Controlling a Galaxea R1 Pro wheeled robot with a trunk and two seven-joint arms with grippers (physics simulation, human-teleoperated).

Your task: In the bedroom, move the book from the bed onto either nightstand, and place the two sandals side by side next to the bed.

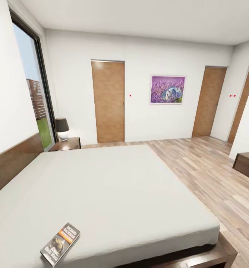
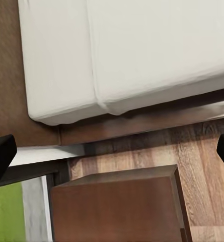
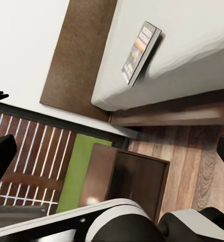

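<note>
Lying ahead of the spread, empty right claw (image 3: 112, 151), the book (image 3: 141, 52) on the bed (image 3: 192, 55) points its long axis away.

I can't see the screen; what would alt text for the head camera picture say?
A paperback book lies at the near edge of a large off-white bed in a bright bedroom. Beyond the bed, a nightstand carries a dark lamp, with two wooden doors and a purple picture behind.

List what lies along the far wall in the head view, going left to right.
Window → lamp on the nightstand → wooden door → purple picture → second door → third door.
</note>
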